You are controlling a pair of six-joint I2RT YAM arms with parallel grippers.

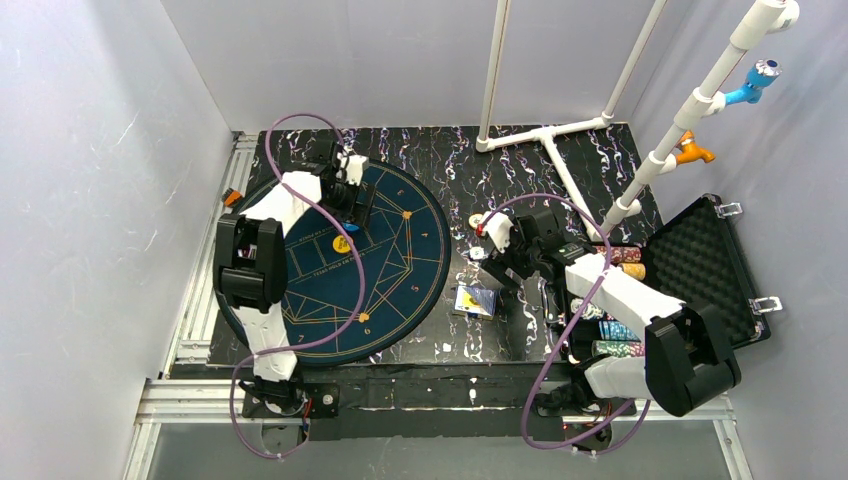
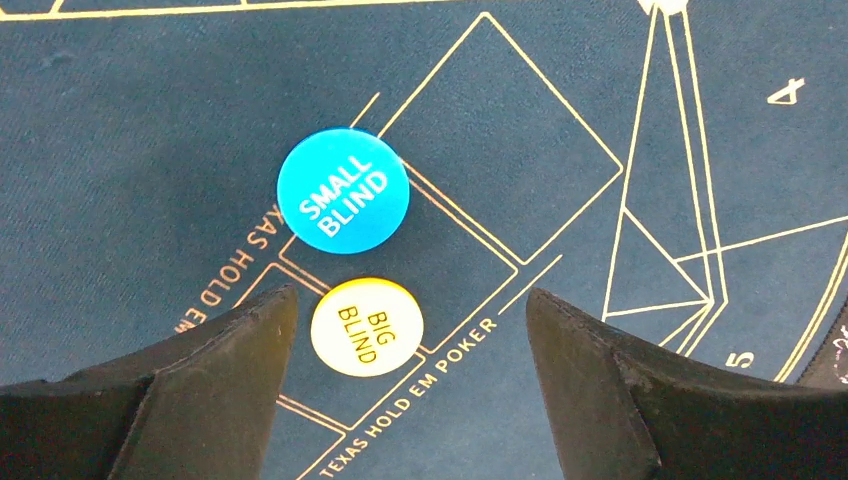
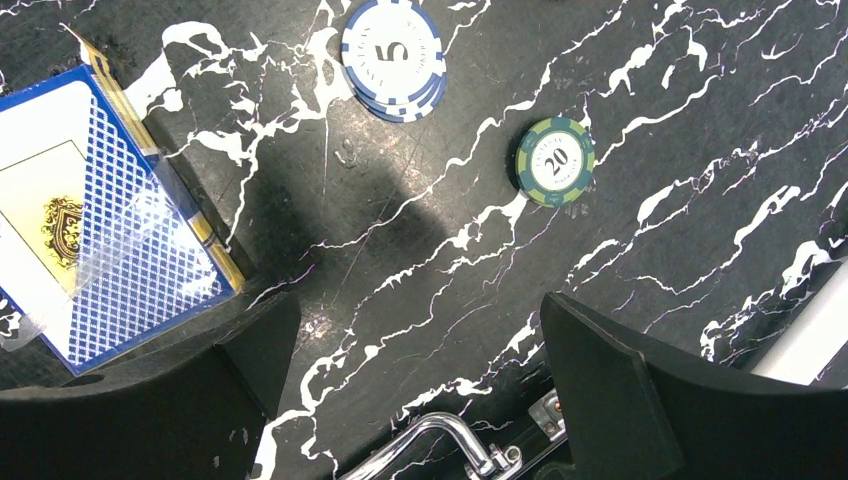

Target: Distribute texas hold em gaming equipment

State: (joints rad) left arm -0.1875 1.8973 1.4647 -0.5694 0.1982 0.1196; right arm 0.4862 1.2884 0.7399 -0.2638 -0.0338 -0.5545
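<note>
From above: the left arm (image 1: pixel 270 220) stretches out over the round blue mat (image 1: pixel 400 270). Under its wrist sit two buttons, the blue disc (image 1: pixel 352 228) and the yellow disc (image 1: pixel 343 243), close together near the mat's middle. The right arm (image 1: pixel 620 290) reaches over the marbled bench (image 1: pixel 420 160) from beside the open case (image 1: pixel 715 250). Rows of chips (image 1: pixel 617 335) wait there, handy for the arm that fetches them. The card pack (image 1: pixel 476 300) lies on the bench between mat and case.

Down the left wrist now: the left fingers (image 2: pixel 200 390) stand wide apart, holding nothing. The yellow disc (image 2: pixel 367 327), reading BIG BLIND, lies flat on the mat between them. It is nearer one tip, but I see no pinch. The blue disc (image 2: pixel 343 190), SMALL BLIND, lies just beyond it, near but apart. Both sit on the gold boxes printed by the TEXAS HOLD EM POKER lettering. I'd say that's their spot, and this placing looks finished.

Over to the right wrist: the right fingers (image 3: pixel 640 400) are spread fully, empty, hanging above bare bench. Ahead lies a short stack of white-and-blue 5 chips (image 3: pixel 393 57), with a single green 20 chip (image 3: pixel 556 161) set apart from it. The card pack (image 3: pixel 100 220) lies off by one finger, and the case's chrome handle (image 3: pixel 450 440) peeks in below. My guess is the chips go next, and that lone flat one will be awkward to lift off the bench.
</note>
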